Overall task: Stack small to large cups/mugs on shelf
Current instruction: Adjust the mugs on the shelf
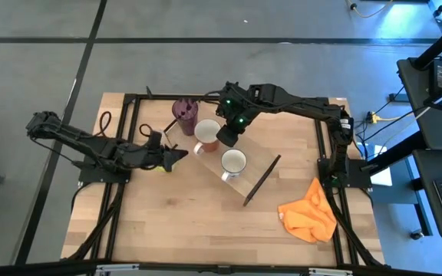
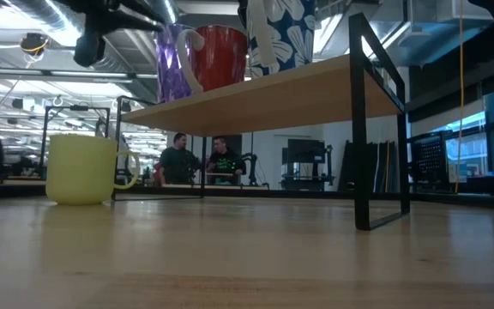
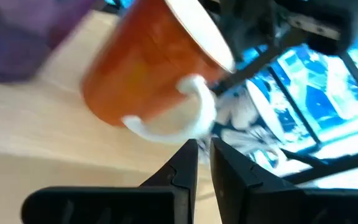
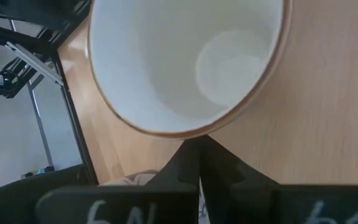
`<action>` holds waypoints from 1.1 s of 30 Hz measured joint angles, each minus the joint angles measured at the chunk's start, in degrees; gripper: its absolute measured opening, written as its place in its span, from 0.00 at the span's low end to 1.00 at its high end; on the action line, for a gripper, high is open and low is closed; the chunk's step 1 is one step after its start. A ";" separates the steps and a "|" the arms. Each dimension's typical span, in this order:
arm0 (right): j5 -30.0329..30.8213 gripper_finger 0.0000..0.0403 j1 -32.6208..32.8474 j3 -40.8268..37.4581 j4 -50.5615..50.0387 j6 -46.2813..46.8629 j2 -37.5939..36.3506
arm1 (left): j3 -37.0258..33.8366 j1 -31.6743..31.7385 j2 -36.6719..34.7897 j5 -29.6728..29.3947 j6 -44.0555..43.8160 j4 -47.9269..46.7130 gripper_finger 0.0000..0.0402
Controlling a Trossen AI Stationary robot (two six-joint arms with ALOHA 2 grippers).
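Light-wood tabletop [image 2: 256, 257] filled the foreground of the low view, and on it, at that picture's left, stood the yellow-green mug [image 2: 82, 168], upright, with its handle turned toward the shelf. Raised on thin dark metal bars, the shelf [image 1: 245, 178] ran at a slant across the middle of the tabletop and carried three vessels in a row: the purple tumbler [image 1: 184, 113] at its far end, the brownish mug [image 1: 206, 134] with a white inside just beside it, and then the white-grey mug [image 1: 233, 162], whose side showed a blue flower print in the low view. Above the brownish mug hung the right gripper [image 1: 227, 135], its fingers pressed together with nothing between them, their tips right at the mug's rim; whether they touched it could not be told. From the left side of the tabletop the left gripper [image 1: 176, 156] pointed toward the shelf near the brownish mug's white handle, its fingers almost closed with a slim gap and holding nothing. An orange cloth [image 1: 308, 215] lay crumpled on the tabletop, well apart from the shelf. Two people stood in the room far behind.
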 joint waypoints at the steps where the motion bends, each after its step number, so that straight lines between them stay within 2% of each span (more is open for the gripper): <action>1: 0.02 0.01 0.00 0.00 0.00 0.00 0.00 | 0.00 -0.87 0.02 0.02 -0.06 0.42 0.10; 7: 0.04 0.01 0.00 0.00 -0.11 -0.04 0.00 | 0.02 -3.82 1.69 -0.07 -1.07 4.83 0.10; 16: 1.12 0.01 -0.33 0.00 -0.61 0.17 0.00 | 0.03 -3.82 10.84 -0.65 -1.54 12.89 0.10; 20: 1.14 0.01 -0.33 0.00 -0.97 0.20 0.00 | 1.22 -3.61 13.60 -3.73 -1.41 13.13 0.10; 33: 1.18 0.01 -0.33 0.00 -2.21 -0.09 0.00 | 1.86 -0.69 15.89 -5.60 -0.30 13.03 0.10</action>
